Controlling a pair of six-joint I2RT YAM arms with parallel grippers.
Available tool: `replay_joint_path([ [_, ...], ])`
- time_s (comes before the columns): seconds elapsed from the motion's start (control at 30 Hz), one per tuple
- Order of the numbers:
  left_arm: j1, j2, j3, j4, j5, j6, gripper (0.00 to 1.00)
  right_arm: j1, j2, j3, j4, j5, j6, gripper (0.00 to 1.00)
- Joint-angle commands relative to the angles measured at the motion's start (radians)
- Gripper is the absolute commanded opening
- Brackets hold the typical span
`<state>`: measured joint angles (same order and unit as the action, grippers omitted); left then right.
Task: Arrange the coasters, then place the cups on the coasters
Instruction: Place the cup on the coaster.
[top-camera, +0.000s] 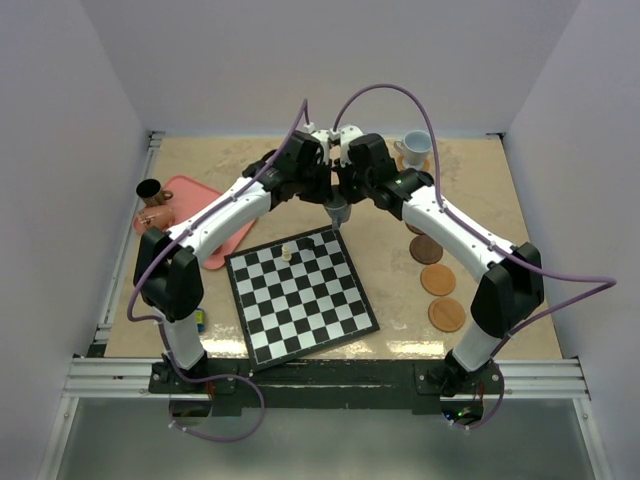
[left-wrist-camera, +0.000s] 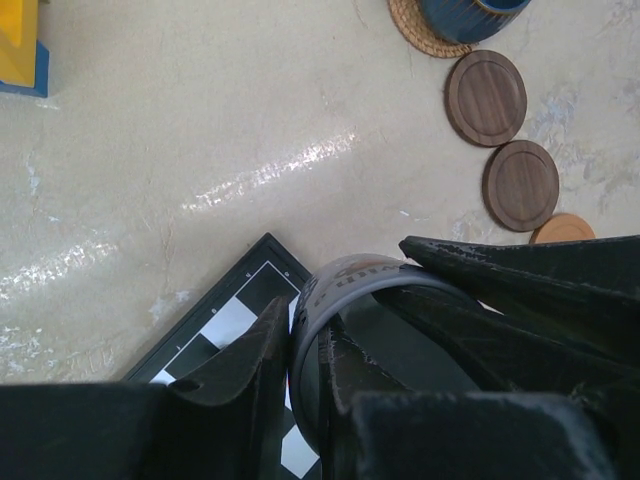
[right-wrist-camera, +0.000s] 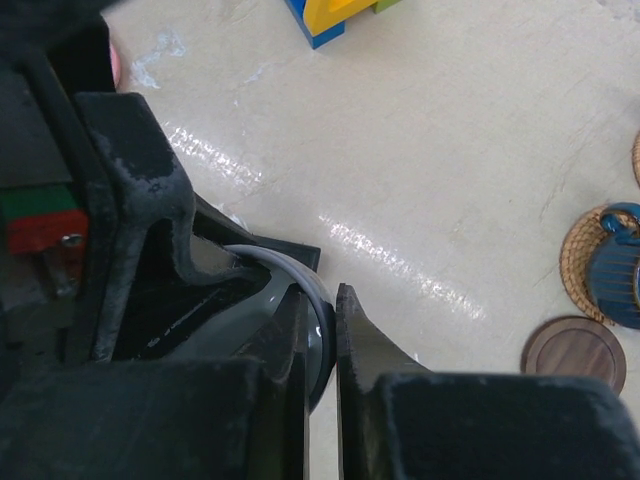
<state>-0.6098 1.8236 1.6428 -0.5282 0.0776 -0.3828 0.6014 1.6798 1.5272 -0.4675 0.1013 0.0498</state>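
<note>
Grey ceramic cup (top-camera: 340, 212) hangs over the far corner of the black-and-white chessboard (top-camera: 300, 290), mouth up, long axis roughly vertical, handle toward the front. Left gripper (left-wrist-camera: 305, 325) and right gripper (right-wrist-camera: 320, 295) both pinch its rim wall. Round wooden coasters (top-camera: 437, 279) are lined up on the right with the dark teal cup (left-wrist-camera: 470, 15) on a woven one; pale cup (top-camera: 415, 148) is on a coaster too, those on the pink tray (top-camera: 190, 190) aren't placed yet.

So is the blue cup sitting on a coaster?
On. The blue cup sits on the woven coaster, whose rim shows around its base.
</note>
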Motion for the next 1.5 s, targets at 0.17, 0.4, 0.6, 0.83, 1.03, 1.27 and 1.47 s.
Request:
replay_joint_path([
  [0.17,-0.002,-0.125,-0.031,0.12,0.03,-0.038,0.2,-0.011,-0.038,-0.007,0.061,0.066,0.134,0.0],
  [0.4,-0.002,-0.201,-0.109,0.164,-0.056,-0.044,0.65,-0.012,-0.022,0.005,0.05,0.107,0.148,0.0],
  [0.6,-0.001,-0.294,-0.242,0.29,-0.061,0.005,0.74,-0.015,0.009,0.037,0.038,0.115,0.159,0.0],
  [0.83,-0.002,-0.423,-0.529,0.568,0.174,0.139,0.76,-0.041,0.046,0.091,0.024,0.074,0.174,0.0],
  [1.03,-0.005,-0.343,-0.5,0.496,0.186,0.163,0.77,-0.041,0.051,0.106,0.018,0.063,0.168,0.0],
  [1.27,-0.018,-0.253,-0.433,0.468,0.096,0.151,0.74,-0.043,0.044,0.105,0.018,0.069,0.163,0.0],
  [1.47,-0.048,-0.199,-0.39,0.458,0.011,0.162,0.63,-0.041,0.05,0.106,0.021,0.057,0.163,0.0],
])
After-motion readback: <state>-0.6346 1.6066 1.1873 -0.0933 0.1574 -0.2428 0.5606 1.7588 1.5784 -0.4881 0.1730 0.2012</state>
